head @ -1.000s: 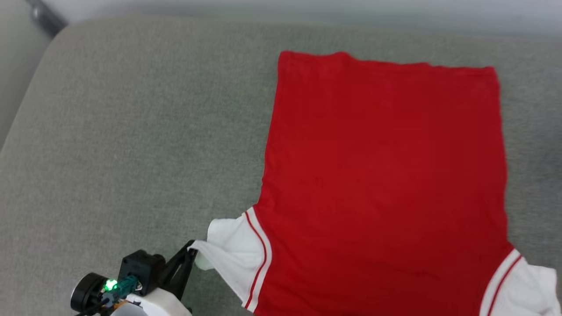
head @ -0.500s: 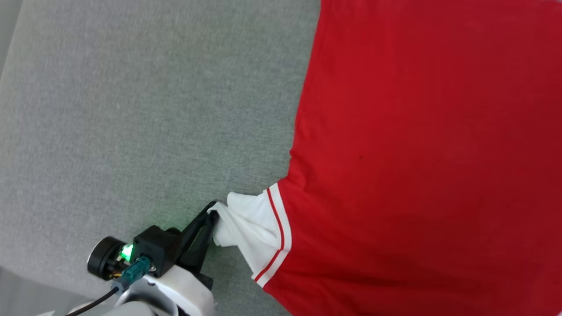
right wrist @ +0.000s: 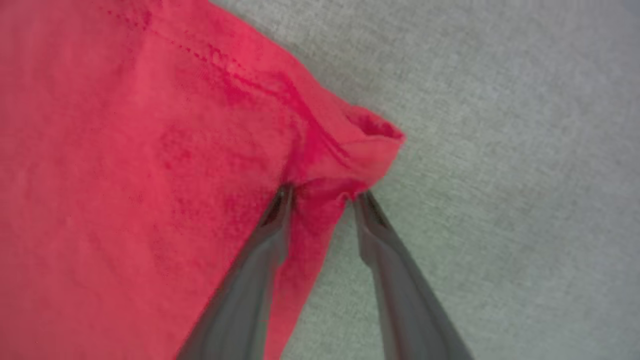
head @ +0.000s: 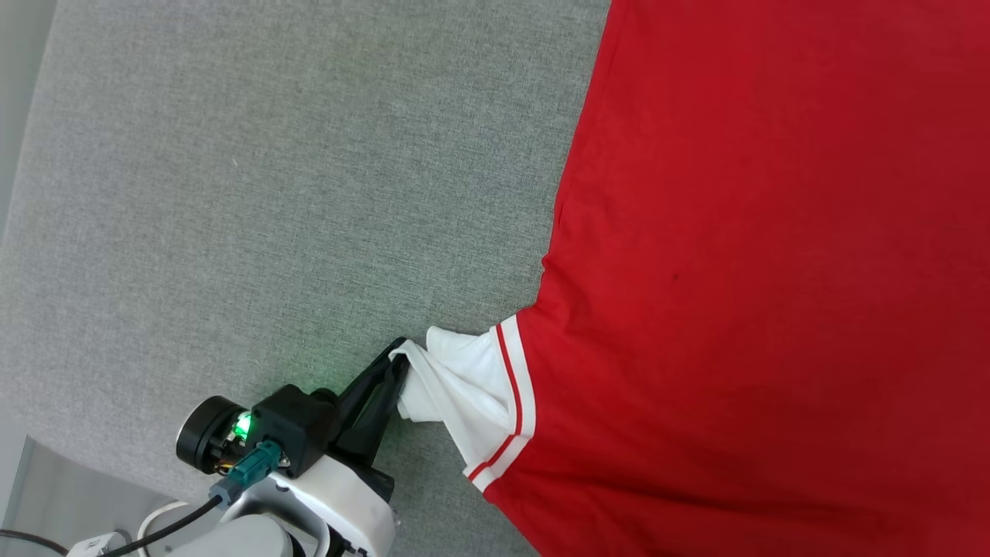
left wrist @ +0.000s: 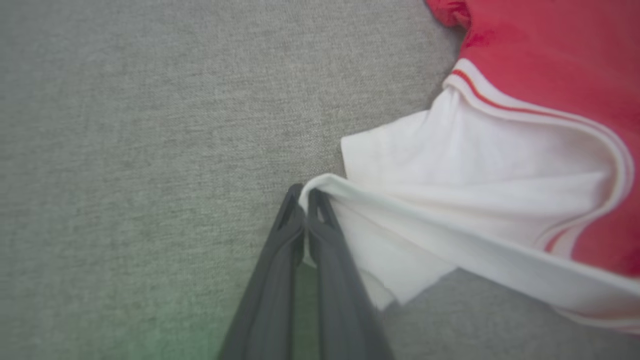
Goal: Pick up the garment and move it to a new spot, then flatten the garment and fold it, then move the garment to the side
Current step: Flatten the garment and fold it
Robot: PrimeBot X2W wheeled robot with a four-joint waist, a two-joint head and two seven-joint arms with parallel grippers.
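Pinching the white sleeve hem of the garment (head: pixel 735 271) with left gripper (head: pixel 398 362), fingers pressed together, low on the grey cushion (head: pixel 232 193). Straddling a red corner with right gripper (right wrist: pixel 324 196), 2 fingers spread. Farther off, lying flat in red.

Left gripper (head: pixel 400 362): fingers pressed together, pinching garment (head: pixel 773 271) edge at the tips. White wrist behind them, green light on. Right gripper (right wrist: pixel 325 196): fingers apart, tips straddling bunched cloth.
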